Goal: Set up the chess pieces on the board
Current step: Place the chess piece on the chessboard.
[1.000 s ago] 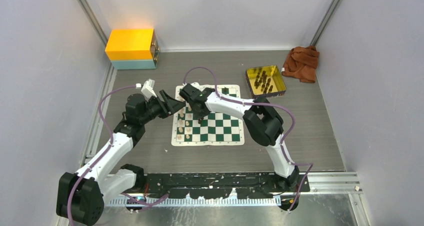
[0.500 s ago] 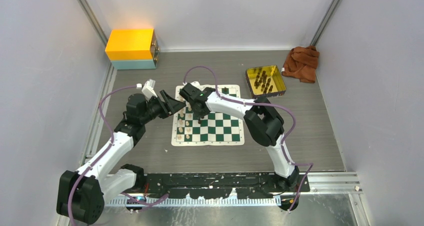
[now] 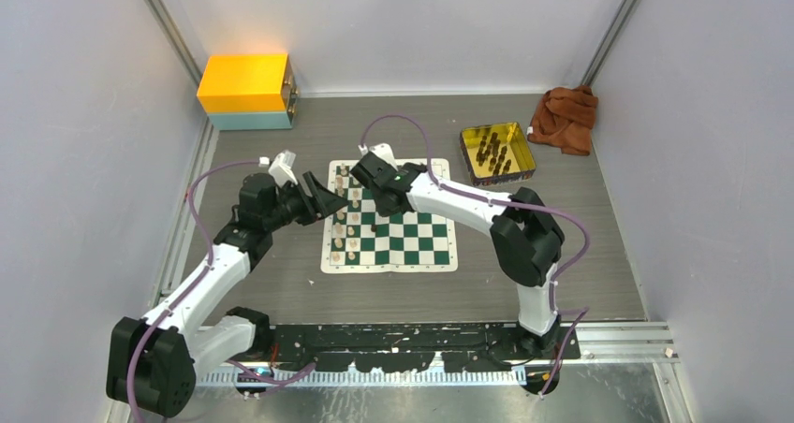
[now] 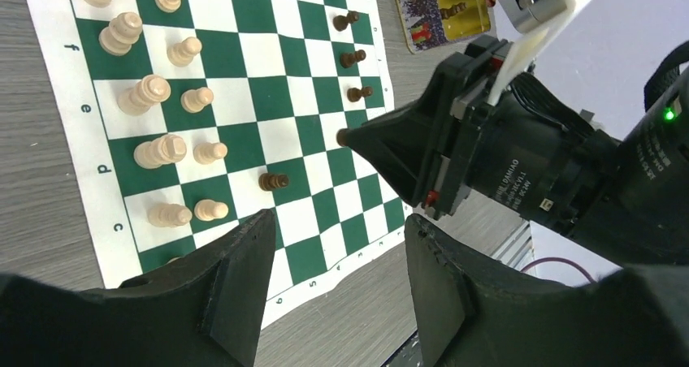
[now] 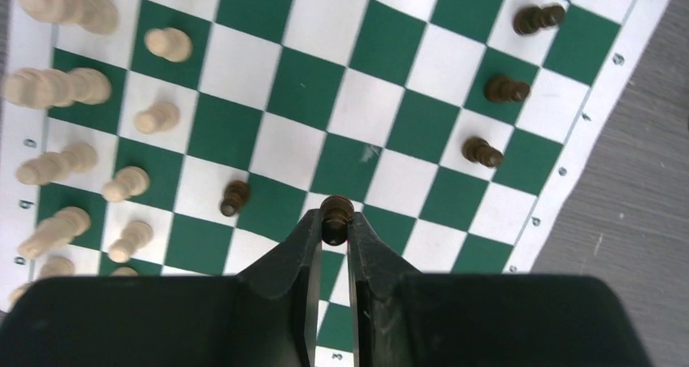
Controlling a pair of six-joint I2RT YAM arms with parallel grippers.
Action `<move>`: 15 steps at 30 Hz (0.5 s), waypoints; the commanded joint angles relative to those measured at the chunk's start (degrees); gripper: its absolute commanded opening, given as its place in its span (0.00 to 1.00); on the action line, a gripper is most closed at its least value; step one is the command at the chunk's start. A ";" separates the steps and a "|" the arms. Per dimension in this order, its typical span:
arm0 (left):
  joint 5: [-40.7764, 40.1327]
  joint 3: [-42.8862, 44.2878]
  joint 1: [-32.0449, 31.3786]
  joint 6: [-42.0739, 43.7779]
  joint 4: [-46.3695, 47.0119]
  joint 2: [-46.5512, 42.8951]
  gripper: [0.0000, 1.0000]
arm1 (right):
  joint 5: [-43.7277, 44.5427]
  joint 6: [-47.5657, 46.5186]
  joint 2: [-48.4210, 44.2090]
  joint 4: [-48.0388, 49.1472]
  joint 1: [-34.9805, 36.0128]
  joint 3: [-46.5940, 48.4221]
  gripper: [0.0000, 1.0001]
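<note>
Board [image 3: 412, 238], a green-and-white checked mat with a cream border, is lying flat in the middle of the grey table [image 3: 580, 245], and both arms are reaching over its left half. Left gripper [image 4: 337, 229] is hovering above the board's left edge with its fingers spread and nothing between them. Right gripper [image 5: 335, 222] is pinching a dark pawn [image 5: 336, 208] between its fingertips over the board; whether the pawn's base is touching a square cannot be told. On that arm's wrist motor [image 4: 528, 172] the word "DAMIAO" is showing, while the finer print under it is unreadable. Gold tray [image 3: 521, 142], lying well to the board's far right, is holding dark pieces [image 3: 492, 150]. Cream pieces [image 4: 146, 93] are standing in two rows along the lettered border, where g, f, e, d and c are showing clearly. A few dark pawns [image 5: 505, 88] are lining up near the opposite edge, and a lone dark pawn [image 5: 235, 196] is standing just beside the held one.
</note>
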 commanded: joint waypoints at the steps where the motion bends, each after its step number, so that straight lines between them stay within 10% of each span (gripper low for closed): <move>1: 0.42 3.26 -1.00 2.69 -1.32 1.30 0.60 | 2.52 3.06 -5.82 2.22 -0.94 -4.23 0.04; 15: -8.31 9.75 -10.29 8.46 -8.88 7.17 0.58 | 2.15 5.59 -11.98 4.72 -5.10 -14.28 0.04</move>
